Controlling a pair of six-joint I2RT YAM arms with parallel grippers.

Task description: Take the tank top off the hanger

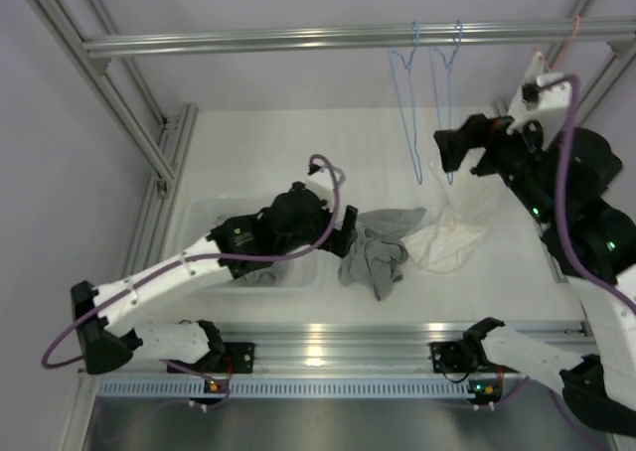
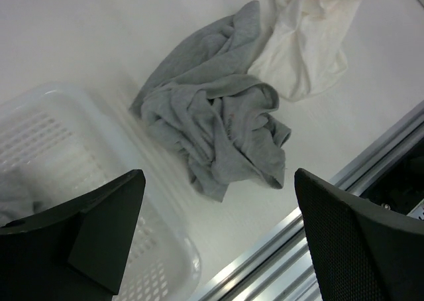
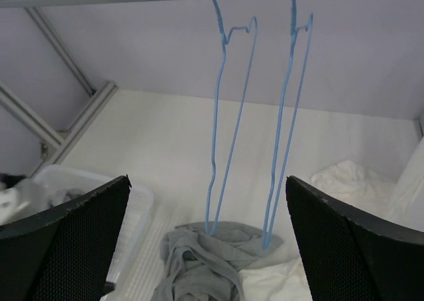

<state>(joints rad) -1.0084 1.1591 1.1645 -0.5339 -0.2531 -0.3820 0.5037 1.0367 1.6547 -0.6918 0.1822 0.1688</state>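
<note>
One white tank top (image 1: pixel 449 238) lies crumpled on the table (image 1: pixel 258 153), off the hangers. We see it as a thin, pale, rumpled heap with soft folds, and part of it rises in a sheer fold below the right arm. It touches a grey garment (image 2: pixel 218 128), bunched up just to its left, whose hemmed edges curl over one another.

Above the two garments hang two bare blue wire hangers (image 3: pixel 225 128), side by side on the metal rail (image 1: pixel 298 42), their lower ends well above the cloth. The right gripper (image 3: pixel 209 238) is up near the hangers with its fingers spread wide, gripping nothing. The left gripper (image 2: pixel 218 241) is well above the grey garment, its fingers also wide apart and empty. We see it at the edge of a white perforated basket (image 2: pixel 46 142) that stands left of the clothes.
</note>
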